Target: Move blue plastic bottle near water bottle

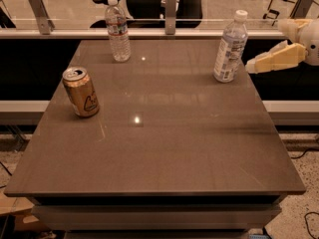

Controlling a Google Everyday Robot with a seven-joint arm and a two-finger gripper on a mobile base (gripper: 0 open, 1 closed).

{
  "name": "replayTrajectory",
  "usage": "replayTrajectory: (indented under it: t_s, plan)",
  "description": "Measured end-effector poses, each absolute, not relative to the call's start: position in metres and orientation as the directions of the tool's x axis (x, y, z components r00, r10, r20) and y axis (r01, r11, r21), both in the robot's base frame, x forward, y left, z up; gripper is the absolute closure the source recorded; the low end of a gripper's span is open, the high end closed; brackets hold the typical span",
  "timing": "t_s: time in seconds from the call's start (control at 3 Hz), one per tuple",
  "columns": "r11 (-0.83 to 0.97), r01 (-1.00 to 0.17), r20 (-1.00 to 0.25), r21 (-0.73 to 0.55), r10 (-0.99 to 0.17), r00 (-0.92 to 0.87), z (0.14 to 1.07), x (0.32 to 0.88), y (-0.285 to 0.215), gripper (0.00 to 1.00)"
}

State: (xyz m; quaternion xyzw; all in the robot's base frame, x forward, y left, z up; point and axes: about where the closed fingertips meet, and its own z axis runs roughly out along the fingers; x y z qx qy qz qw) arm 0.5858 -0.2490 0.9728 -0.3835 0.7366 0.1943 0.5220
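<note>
The blue plastic bottle (pixel 230 48), bluish with a white cap and a large pale label, stands upright near the table's far right edge. The water bottle (pixel 118 31), slim and ribbed with a narrow red-banded label, stands upright at the far left-centre of the table. My gripper (pixel 253 65), pale yellow, reaches in from the right edge of the camera view. Its tip is just to the right of the blue plastic bottle, at about label height, and is not touching it.
A gold drink can (pixel 80 91) stands upright on the left side of the brown table (pixel 164 148). A rail with metal posts (pixel 170 6) runs behind the table's far edge. The table's right edge lies below my gripper.
</note>
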Motion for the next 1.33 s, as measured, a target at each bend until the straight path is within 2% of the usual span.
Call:
replayTrajectory:
  t_s: [0.67,1.33]
  plan:
    - [0.705,-0.709,-0.908,-0.033,-0.318,-0.273,0.943,0.590,-0.205,0.00]
    - [0.768,-0.639,-0.922,-0.040,-0.274,-0.272,0.938,0.610,-0.201,0.00]
